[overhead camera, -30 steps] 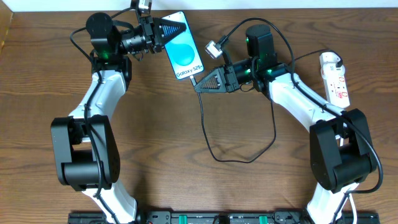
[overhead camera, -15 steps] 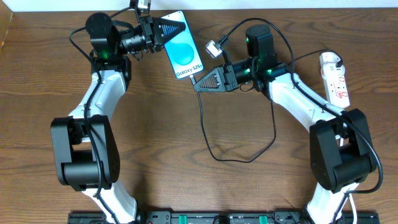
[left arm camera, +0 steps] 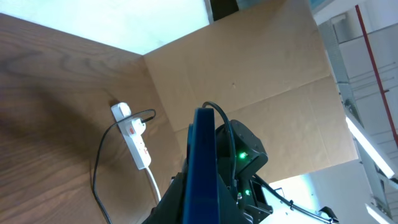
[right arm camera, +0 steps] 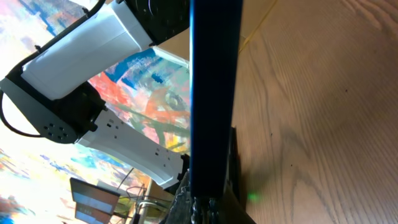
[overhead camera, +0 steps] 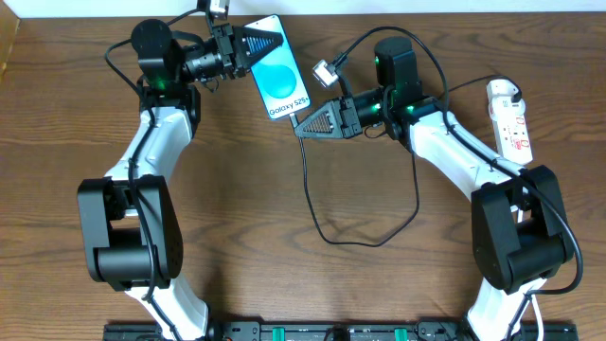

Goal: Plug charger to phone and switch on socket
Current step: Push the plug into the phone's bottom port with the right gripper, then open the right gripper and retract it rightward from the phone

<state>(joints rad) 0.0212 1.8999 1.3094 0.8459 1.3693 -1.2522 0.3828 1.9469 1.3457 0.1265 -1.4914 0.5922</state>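
The phone (overhead camera: pixel 281 81), bright blue screen up, is held off the table at the back. My left gripper (overhead camera: pixel 270 44) is shut on its upper end. In the left wrist view the phone (left arm camera: pixel 203 155) shows edge-on between my fingers (left arm camera: pixel 180 202). My right gripper (overhead camera: pixel 303 126) is shut on the plug tip of the charger (overhead camera: pixel 309 189), which meets the phone's lower edge (right arm camera: pixel 213 93). Whether the tip is seated I cannot tell. The black cable loops over the table towards the socket (overhead camera: pixel 509 118), a white power strip at the far right, also seen as the socket (left arm camera: pixel 135 142).
Thick black arm cables (overhead camera: pixel 431 66) arch over the right arm. A cardboard wall (left arm camera: pixel 261 93) stands at the table's right edge. The charger's loop (overhead camera: pixel 365 242) lies on the middle of the wooden table (overhead camera: pixel 246 218).
My right gripper has barely moved, with the plug tip still at the phone's lower end. The left arm and phone have stayed still.
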